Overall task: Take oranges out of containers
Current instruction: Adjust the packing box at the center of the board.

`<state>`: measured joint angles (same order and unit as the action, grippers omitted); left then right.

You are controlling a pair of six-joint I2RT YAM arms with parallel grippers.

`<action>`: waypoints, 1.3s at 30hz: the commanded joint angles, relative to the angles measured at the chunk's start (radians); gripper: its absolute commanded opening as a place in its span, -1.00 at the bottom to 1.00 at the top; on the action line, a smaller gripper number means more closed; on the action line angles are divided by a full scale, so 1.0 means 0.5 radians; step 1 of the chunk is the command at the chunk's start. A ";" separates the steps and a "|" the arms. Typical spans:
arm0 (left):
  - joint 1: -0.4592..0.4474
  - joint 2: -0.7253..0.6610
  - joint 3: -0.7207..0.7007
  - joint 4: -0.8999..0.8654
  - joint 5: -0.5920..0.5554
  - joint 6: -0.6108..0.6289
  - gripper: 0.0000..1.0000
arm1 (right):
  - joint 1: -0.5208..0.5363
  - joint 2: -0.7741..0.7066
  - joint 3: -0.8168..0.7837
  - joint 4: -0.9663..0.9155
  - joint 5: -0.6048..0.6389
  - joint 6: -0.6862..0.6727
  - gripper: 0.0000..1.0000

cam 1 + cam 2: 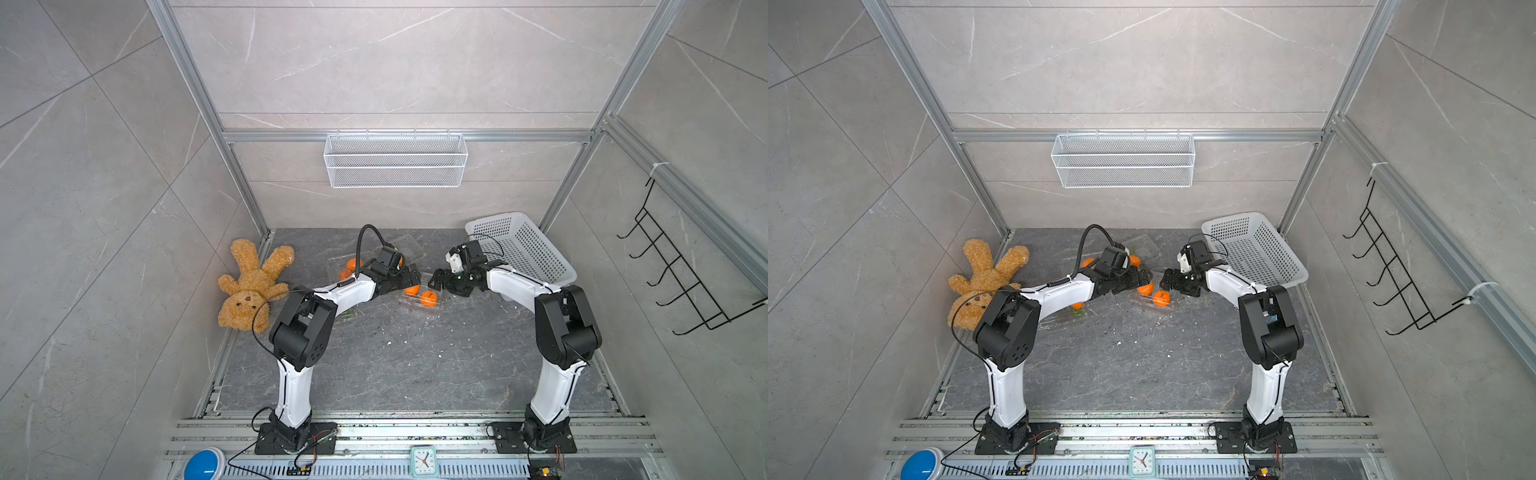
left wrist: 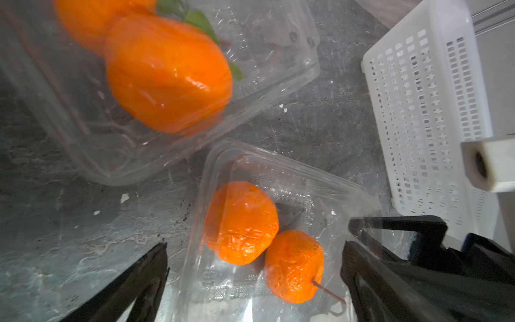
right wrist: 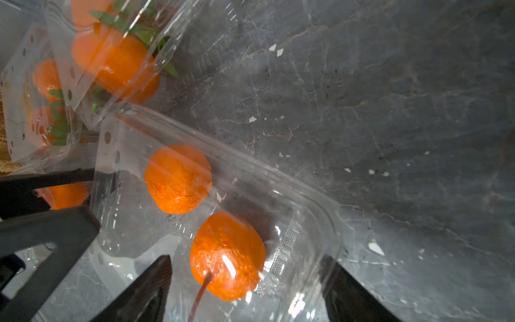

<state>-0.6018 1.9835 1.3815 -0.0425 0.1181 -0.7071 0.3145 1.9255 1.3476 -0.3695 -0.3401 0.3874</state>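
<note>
My left gripper (image 2: 255, 245) hangs with its fingers spread wide over a clear clamshell container (image 2: 278, 172). This container lies on the dark stone bench (image 2: 69, 223), in the back half and about midway between the left and right edges. The two black fingers stand on either side of the container's near end, and neither is pinching anything.

Two oranges sit side by side inside it: a stemmed orange (image 2: 294, 266) closer to my fingers and a plain orange (image 2: 241, 223) just beyond it. Clear plastic glints over both, and I cannot tell whether the lid is latched.

My right gripper (image 3: 248, 258) comes at the same container from the opposite side. Its fingers are also spread, with the stemmed orange's end of the box between them. I cannot tell whether the pads touch the plastic. In both top views the two grippers face each other, tips close, right above this box.

A second container (image 2: 278, 55) lies just beside the first, toward the back left corner, and holds two leafy oranges (image 2: 167, 72). A third container (image 3: 16, 83) lies farther toward the left edge, with small leafy oranges (image 3: 46, 78) inside. One more orange (image 1: 1076, 305) shows under my left forearm.

A white perforated basket (image 1: 528, 249) fills the back right corner. A tan plush toy (image 1: 249, 286) lies at the left edge, against the wall.
</note>
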 commanded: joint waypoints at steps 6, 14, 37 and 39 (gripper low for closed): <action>-0.091 -0.231 -0.340 0.492 0.097 -0.304 0.99 | -0.005 0.136 0.234 -0.126 -0.012 -0.163 0.67; -0.297 -0.413 -0.635 0.707 -0.048 -0.531 0.99 | -0.004 0.211 0.392 -0.300 -0.106 -0.351 0.77; -0.179 -0.722 -0.441 -0.415 -0.463 -0.140 0.99 | -0.171 -0.649 -0.509 0.116 -0.107 0.417 1.00; -0.128 -0.598 -0.327 -0.375 -0.362 -0.088 0.99 | -0.171 -0.756 -0.729 0.323 -0.222 0.569 1.00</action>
<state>-0.6937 1.6173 1.1511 -0.1886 -0.0975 -0.8448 0.2268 1.5955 1.0897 -0.3378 -0.3813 0.5259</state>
